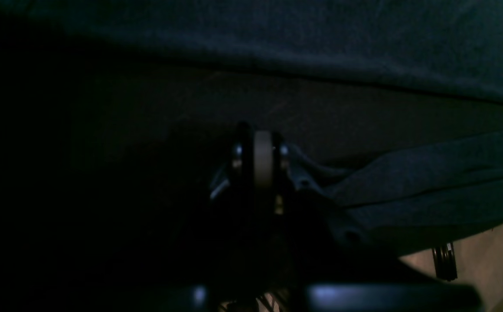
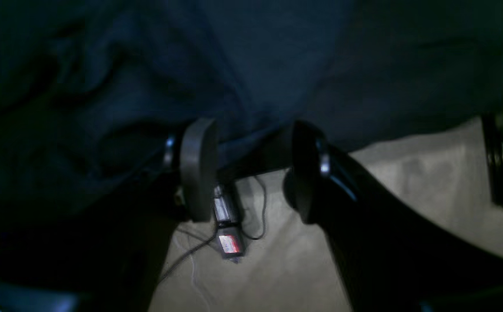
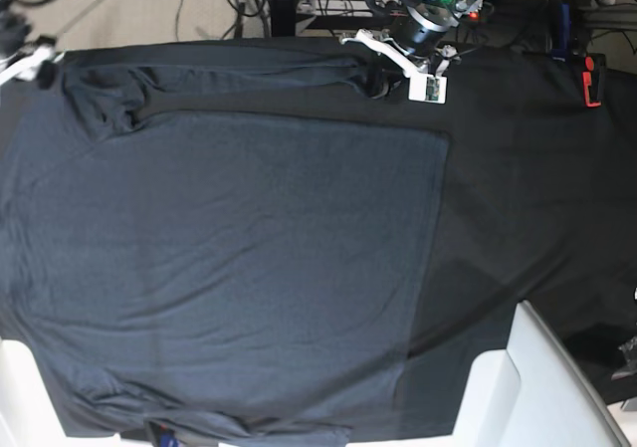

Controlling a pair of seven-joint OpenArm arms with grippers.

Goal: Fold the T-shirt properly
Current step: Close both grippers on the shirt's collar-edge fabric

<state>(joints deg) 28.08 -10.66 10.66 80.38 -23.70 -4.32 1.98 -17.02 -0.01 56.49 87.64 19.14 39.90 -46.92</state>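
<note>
1. Base view: the shirt (image 3: pixel 249 258) lies spread flat on the cloth (image 3: pixel 528 198). No fold is made yet, so all the folding remains.
2. Left claw (image 1: pixel 262 151): jaws together at the shirt's edge; whether fabric is pinched cannot be told.
3. Right claw (image 2: pixel 251 169): jaws apart, shirt edge between them.
4. Count: one shirt, one cloth, two claws.

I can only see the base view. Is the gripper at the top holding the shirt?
Observer: The left wrist view shows the left gripper shut, with a shirt fold bunched right beside it. I can't tell if it's pinched.
Operator: And the one in the corner?
Observer: The right gripper is open, with a dark cloth edge between its jaws.
Operator: What's under it?
Observer: Pale floor, with a small box and cables.
</note>
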